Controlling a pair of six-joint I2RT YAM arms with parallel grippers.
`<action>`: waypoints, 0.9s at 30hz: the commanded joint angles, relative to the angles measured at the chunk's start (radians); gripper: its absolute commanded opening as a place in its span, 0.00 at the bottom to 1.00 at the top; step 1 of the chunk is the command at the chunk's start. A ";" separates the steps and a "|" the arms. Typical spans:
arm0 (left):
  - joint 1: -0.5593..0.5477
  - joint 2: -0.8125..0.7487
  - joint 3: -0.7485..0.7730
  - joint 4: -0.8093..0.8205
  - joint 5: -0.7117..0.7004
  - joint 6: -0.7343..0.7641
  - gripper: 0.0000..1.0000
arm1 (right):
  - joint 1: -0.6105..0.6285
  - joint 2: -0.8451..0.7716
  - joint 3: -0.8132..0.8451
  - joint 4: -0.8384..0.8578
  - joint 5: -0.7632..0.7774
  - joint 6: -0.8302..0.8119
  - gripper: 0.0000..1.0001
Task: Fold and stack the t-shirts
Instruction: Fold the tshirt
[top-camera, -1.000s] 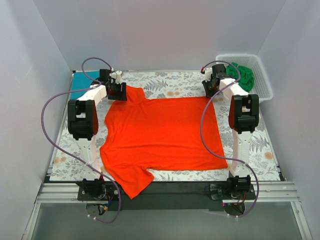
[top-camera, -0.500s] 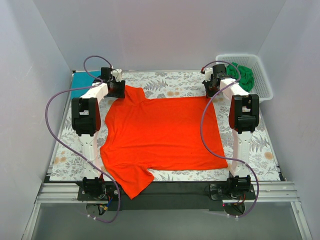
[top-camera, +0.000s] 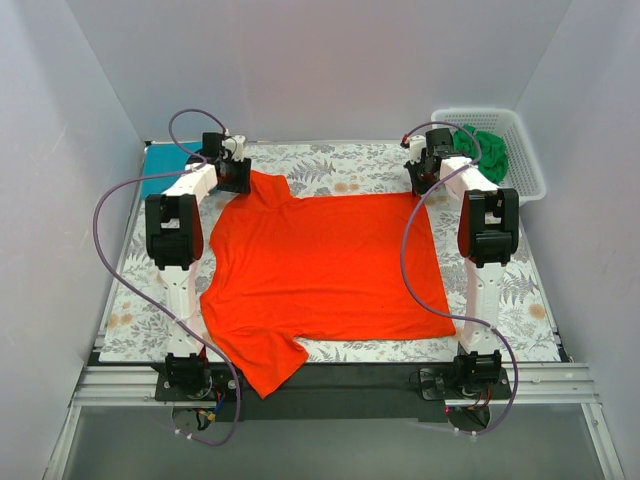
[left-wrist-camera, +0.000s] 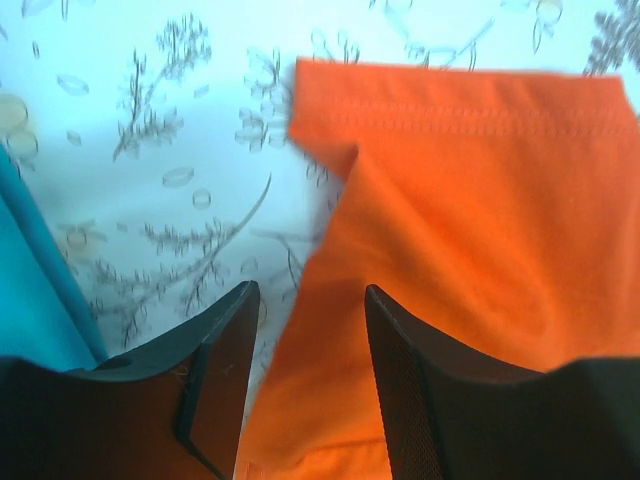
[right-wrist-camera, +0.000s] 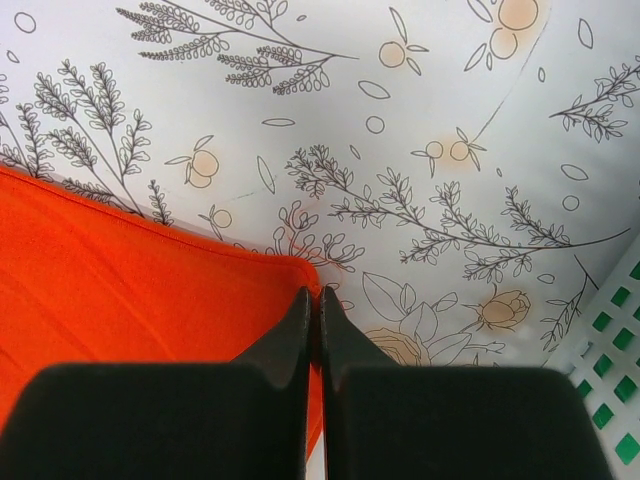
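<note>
Fingers of the right arm (right-wrist-camera: 290, 345) are pressed together on the hem corner of the orange-red t-shirt (right-wrist-camera: 120, 290); left fingers (left-wrist-camera: 215, 370) stand half open, astride its sleeve edge.

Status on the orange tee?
Left gripper open, straddling sleeve of bright orange-red fabric t-shirt. Right gripper shut on hem corner. Shirt flat. Nothing on it.

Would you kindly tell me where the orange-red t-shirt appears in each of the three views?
Top external: orange-red t-shirt spread flat mid-table.
Left wrist: right half, its sleeve edge inside the open left gripper.
Right wrist: lower left, corner pinched by the right gripper.
Shared landmark: the floral cloth underneath.
</note>
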 joint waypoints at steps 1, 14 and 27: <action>-0.005 0.048 0.068 -0.030 0.038 0.001 0.45 | -0.003 0.019 -0.001 0.003 -0.017 -0.013 0.01; -0.043 0.053 0.064 -0.055 0.025 -0.007 0.38 | -0.003 0.022 0.007 -0.002 -0.017 -0.021 0.01; -0.043 -0.004 -0.045 -0.092 -0.075 -0.007 0.32 | -0.003 0.016 0.002 -0.005 -0.018 -0.024 0.01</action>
